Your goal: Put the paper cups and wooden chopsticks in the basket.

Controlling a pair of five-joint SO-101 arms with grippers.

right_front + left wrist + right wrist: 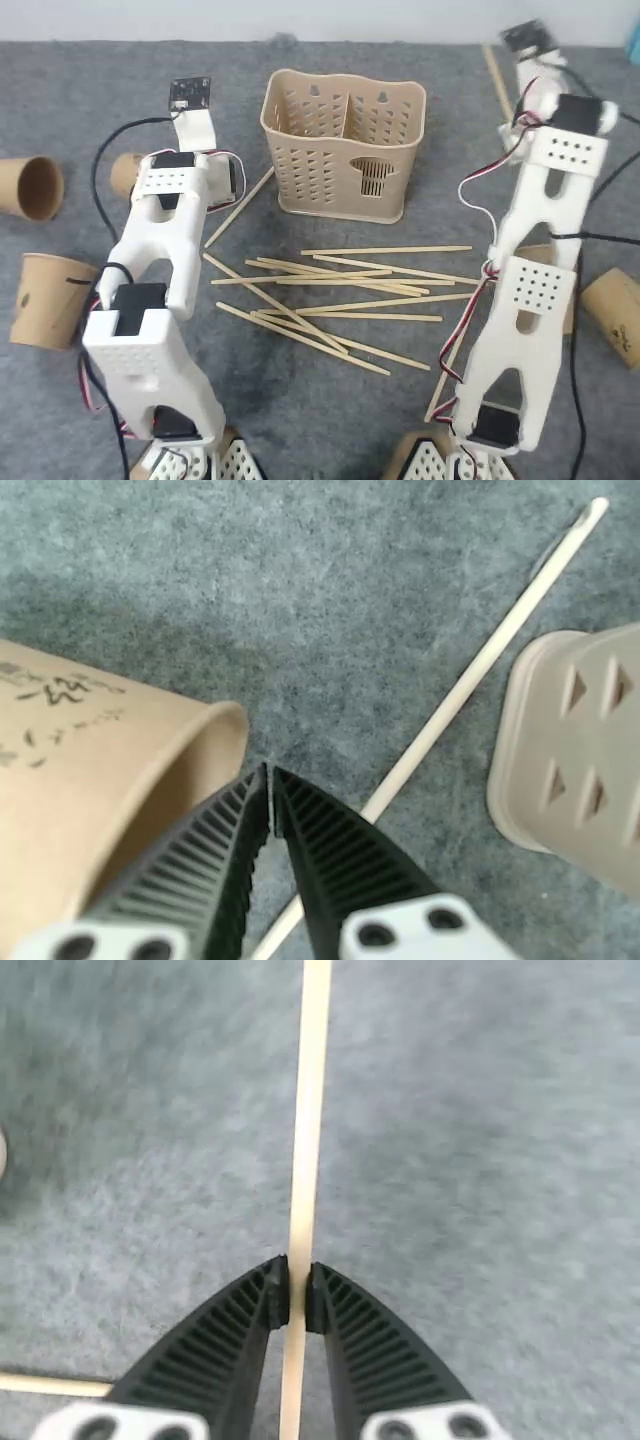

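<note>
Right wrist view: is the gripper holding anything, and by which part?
Yes. The right gripper is shut on a wooden chopstick, pinching its shaft; its ends are out of frame.

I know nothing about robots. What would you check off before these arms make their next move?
1. Grip: the right gripper pinches a chopstick: ok.
2. Lift: that chopstick raised clear: ok.
3. Target: the basket stands upright with its top open: ok.
4. Second grip: the left gripper holds a cup: not ok, it is shut beside the rim, gripping nothing.
5. Job finished: not ok, a pile of chopsticks lies in front of the basket.
</note>
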